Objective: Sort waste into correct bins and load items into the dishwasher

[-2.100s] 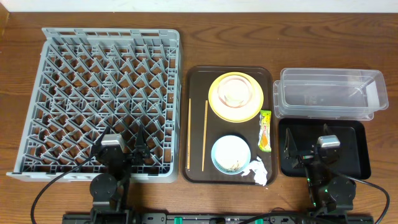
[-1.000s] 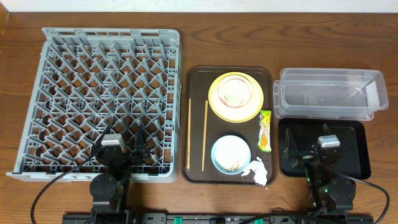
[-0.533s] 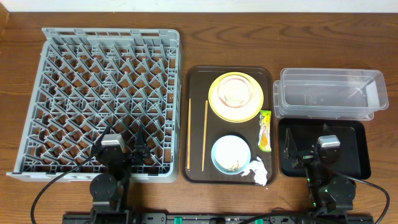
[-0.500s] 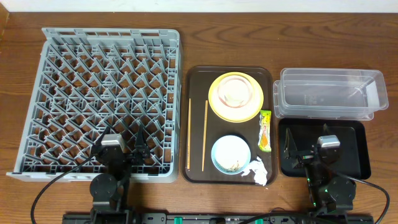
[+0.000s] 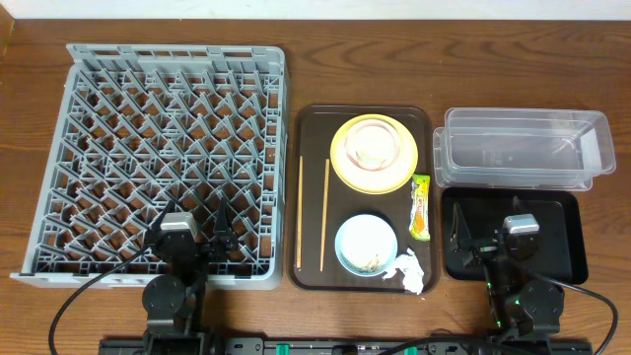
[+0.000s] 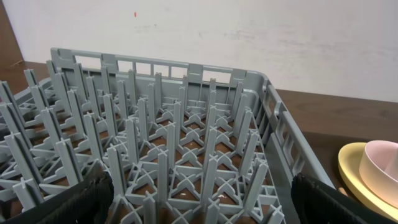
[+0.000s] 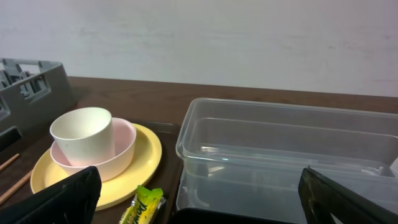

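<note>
Lowest in frame, left gripper (image 5: 189, 240) and right gripper (image 5: 493, 242) spread wide, empty, over the lower edge of the grey rack (image 5: 49, 177) and the black tray (image 5: 567, 251); mid-frame on the brown tray (image 5: 308, 128) lie tissue (image 5: 408, 271), blue bowl (image 5: 367, 242) with seemingly food scraps (image 5: 373, 263), wrapper (image 5: 420, 207), chopsticks (image 5: 324, 212); above, cup (image 7: 83, 135) in pink bowl (image 7: 124, 146) on yellow plate (image 5: 340, 166); upper right, clear tub (image 5: 513, 148).

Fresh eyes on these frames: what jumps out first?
The big grey dish rack fills the left side, nothing loaded in it. Next, the dark brown tray at centre, with a white cup in a pink bowl on a yellow plate. Right of it, a clear tub sits behind a black tray.
</note>
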Motion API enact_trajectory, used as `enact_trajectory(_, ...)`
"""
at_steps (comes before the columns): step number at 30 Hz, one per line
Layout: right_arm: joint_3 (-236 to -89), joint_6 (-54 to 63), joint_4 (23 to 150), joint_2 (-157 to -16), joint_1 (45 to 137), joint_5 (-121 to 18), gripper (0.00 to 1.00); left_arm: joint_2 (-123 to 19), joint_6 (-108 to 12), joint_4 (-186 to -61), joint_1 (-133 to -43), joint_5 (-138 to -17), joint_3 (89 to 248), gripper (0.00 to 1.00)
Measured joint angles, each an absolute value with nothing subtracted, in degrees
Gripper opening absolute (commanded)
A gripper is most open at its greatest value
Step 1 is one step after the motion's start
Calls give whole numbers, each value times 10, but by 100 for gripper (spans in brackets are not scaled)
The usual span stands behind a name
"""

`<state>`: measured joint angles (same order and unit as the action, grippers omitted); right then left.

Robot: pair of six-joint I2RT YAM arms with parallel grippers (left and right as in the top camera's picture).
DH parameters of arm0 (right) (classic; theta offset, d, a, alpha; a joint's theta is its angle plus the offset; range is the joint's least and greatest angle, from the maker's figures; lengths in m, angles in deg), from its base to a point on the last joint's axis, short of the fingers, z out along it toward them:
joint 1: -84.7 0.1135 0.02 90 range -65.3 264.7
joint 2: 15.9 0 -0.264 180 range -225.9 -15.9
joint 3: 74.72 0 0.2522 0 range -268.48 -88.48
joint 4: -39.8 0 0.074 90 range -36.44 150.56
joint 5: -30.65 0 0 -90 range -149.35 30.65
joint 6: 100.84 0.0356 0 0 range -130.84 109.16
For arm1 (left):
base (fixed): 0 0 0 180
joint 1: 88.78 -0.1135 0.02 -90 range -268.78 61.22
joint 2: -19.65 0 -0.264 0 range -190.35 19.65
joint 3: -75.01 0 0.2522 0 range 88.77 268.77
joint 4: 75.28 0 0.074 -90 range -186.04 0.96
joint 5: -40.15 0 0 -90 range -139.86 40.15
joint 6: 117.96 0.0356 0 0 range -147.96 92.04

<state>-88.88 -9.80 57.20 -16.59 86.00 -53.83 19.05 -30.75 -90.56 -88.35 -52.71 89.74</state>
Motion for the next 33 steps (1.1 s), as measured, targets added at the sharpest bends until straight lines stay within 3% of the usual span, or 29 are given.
enact_trajectory(33, -889, -98, 572, -166, 860, -538, 99, 190, -328, -904, -884, -527, 898, 93)
